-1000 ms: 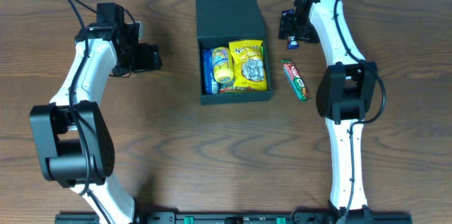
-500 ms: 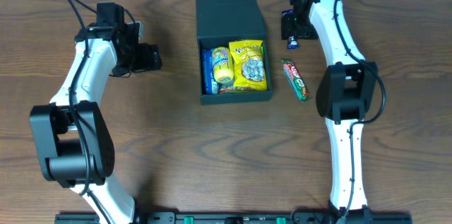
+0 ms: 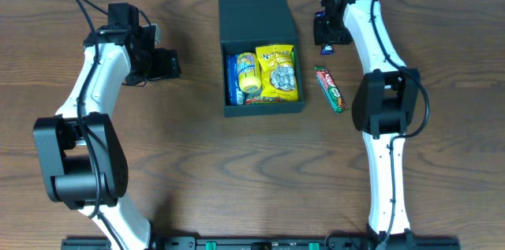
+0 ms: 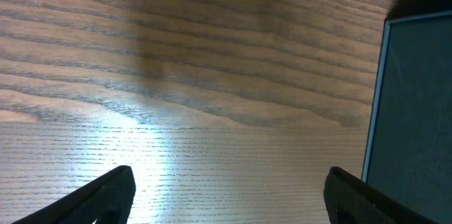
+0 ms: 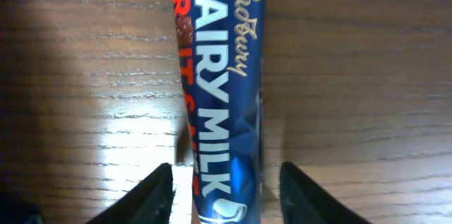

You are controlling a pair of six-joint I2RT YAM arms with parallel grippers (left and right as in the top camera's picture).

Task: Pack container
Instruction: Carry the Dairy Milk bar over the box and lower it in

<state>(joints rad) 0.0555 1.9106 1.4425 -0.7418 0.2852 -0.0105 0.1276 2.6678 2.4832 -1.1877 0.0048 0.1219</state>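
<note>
The black container (image 3: 264,110) stands open at the table's middle back, its lid (image 3: 252,12) folded away. It holds a yellow snack bag (image 3: 278,70), a yellow packet (image 3: 248,72) and a blue packet (image 3: 232,80). My right gripper (image 3: 326,33) is right of the lid, over a blue Cadbury Dairy Milk bar (image 5: 222,90) lying on the wood. In the right wrist view that gripper (image 5: 226,169) straddles the bar, with a gap on each side. My left gripper (image 3: 170,64) is open left of the container, with nothing between its fingers (image 4: 113,189).
A green and red candy bar (image 3: 331,89) lies on the table right of the container. In the left wrist view the container's dark side (image 4: 413,111) shows at the right edge, with bare wood (image 4: 212,97) elsewhere.
My right gripper's jaws have narrowed around the blue chocolate bar, and the wrist has shifted slightly toward the table's back. The left arm has not moved.
</note>
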